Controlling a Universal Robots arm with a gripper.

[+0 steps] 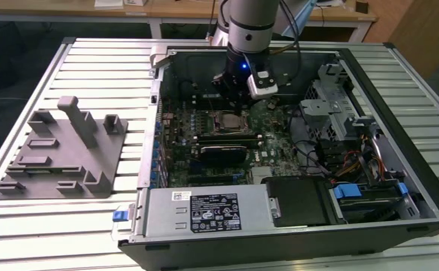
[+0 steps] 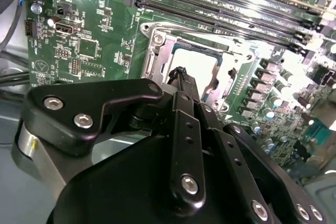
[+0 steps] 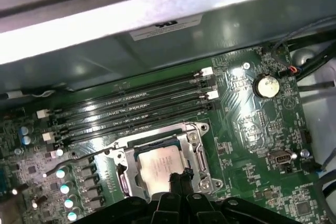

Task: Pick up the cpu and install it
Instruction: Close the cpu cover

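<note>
The cpu (image 3: pixel 156 164), a flat square chip with a silvery top, lies inside the metal-framed socket (image 3: pixel 197 153) on the green motherboard (image 3: pixel 252 124). It also appears as a bright square, the cpu (image 2: pixel 198 65), and as the cpu (image 1: pixel 230 121) in the exterior view. My gripper (image 3: pixel 179 178) hangs just over one edge of the chip with its black fingers closed together and nothing between them. The same gripper (image 2: pixel 181 73) points down at the socket, and in the exterior view the gripper (image 1: pixel 232 100) sits inside the open computer case, over the board.
Black memory slots (image 3: pixel 136 108) run beside the socket. The open case wall (image 1: pixel 159 62) rises around the board, with a power supply (image 1: pixel 204 210) in front and a drive cage (image 1: pixel 332 107) with cables at the exterior view's right. A grey fixture block (image 1: pixel 61 152) stands on the slatted table (image 1: pixel 99 56).
</note>
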